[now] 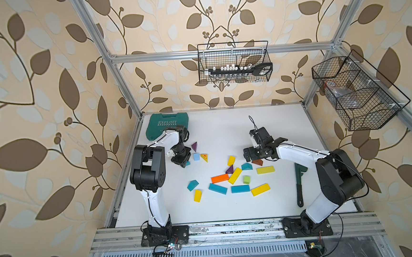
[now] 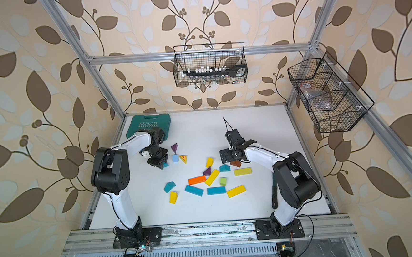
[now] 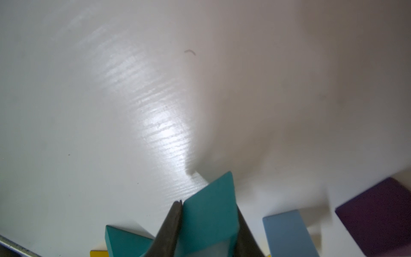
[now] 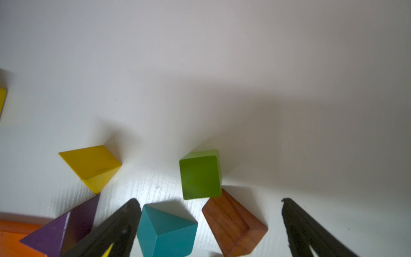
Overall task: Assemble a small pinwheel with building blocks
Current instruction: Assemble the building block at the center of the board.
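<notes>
Several building blocks (image 1: 234, 175) lie loose on the white table (image 1: 230, 206) in both top views. Close to my left gripper (image 1: 183, 161) sit a purple wedge (image 1: 194, 146), a pale blue cube (image 1: 196, 156) and a yellow-red triangle (image 1: 204, 157). In the left wrist view the left gripper (image 3: 209, 207) is shut on a teal block (image 3: 211, 222), with the pale blue cube (image 3: 289, 233) and purple wedge (image 3: 378, 213) alongside. My right gripper (image 4: 210, 205) is open, low over a teal wedge (image 4: 166, 233) and a brown wedge (image 4: 233, 224). A green cube (image 4: 200, 174) touches the brown wedge.
A teal tool case (image 1: 167, 125) lies at the back left, behind the left arm. A dark green wrench (image 1: 299, 182) lies near the right arm's base. Wire baskets hang on the back wall (image 1: 234, 62) and the right wall (image 1: 353, 91).
</notes>
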